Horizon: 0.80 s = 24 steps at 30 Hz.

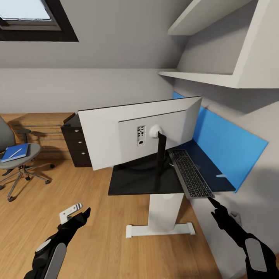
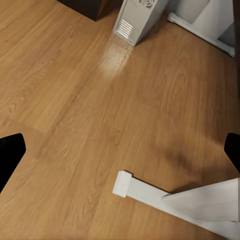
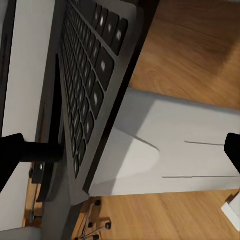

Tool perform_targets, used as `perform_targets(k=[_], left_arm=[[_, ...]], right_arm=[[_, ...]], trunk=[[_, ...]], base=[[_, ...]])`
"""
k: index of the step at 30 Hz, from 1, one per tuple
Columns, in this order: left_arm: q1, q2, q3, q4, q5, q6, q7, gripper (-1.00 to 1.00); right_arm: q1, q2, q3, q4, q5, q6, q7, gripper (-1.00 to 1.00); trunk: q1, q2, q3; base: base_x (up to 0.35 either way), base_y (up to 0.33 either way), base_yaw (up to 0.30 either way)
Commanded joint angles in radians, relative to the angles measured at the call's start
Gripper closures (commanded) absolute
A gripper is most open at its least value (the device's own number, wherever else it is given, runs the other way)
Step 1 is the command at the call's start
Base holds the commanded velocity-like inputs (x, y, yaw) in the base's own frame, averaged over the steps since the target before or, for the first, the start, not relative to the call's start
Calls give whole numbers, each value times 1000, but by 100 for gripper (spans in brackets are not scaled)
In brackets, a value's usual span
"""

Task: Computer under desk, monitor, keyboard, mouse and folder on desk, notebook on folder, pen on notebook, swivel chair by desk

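One keyboard (image 1: 191, 175) — overhanging desk (image 1: 128, 185) edge

keyboard (image 3: 87, 75) overhanging desk (image 3: 112, 125), wooden floor (image 3: 195, 55)

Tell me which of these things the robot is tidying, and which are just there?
Part of the job:
monitor
keyboard
desk
swivel chair
folder
pen
computer

Just there:
wall shelves
window

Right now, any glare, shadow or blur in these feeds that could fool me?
Left wrist view: a bright glare patch on the wood floor just before the computer. Right wrist view: the keyboard is close and soft. Head view: the monitor shadows the desk.
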Motion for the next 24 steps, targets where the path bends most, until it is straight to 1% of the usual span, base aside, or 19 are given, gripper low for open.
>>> perform_targets(k=[1, 6, 13, 20, 24], left_arm=[[-1, -1, -2, -1, 11, 5, 6, -100], [0, -1, -5, 0, 11, 5, 6, -100], [0, -1, -6, 0, 11, 5, 5, -100], [0, 0, -5, -11, 12, 7, 6, -100], [-1, -1, -6, -12, 12, 8, 7, -100]], right_arm=[[-1, 0, -3, 0, -2, 7, 2, -100], [-1, 0, -3, 1, -1, 6, 1, -100], [-1, -1, -3, 37, -1, 5, -5, -100], [-1, -1, -3, 43, -1, 5, -6, -100], [-1, -1, -3, 43, -1, 4, -6, -100]], trunk=[[0, 0, -1], [0, 0, -1], [0, 0, -1], [0, 0, -1], [15, -28, -13]], base=[[28, 0, 0], [10, 0, 0], [23, 0, 0], [3, 0, 0], [0, 0, 0]])
